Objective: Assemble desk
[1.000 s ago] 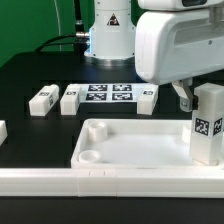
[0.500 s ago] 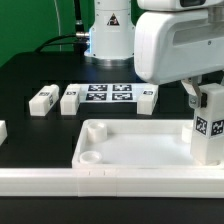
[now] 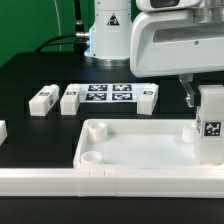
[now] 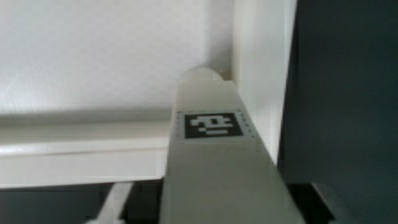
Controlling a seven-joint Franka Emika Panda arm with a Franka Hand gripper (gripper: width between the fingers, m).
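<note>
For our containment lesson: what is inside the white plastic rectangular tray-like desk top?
Bare floor and three round corner sockets show. An upright tagged white block leg covers the corner at the exterior view's right, hiding anything beneath.

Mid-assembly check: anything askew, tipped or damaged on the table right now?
Nothing stands out. The leg between the fingers stands upright at a corner of the desk top; the loose legs lie flat beyond it.

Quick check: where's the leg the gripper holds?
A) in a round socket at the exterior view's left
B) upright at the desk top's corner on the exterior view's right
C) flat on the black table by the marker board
B: the leg stands upright in the gripper at the desk top corner on the exterior view's right, and the left sockets are empty.
</note>
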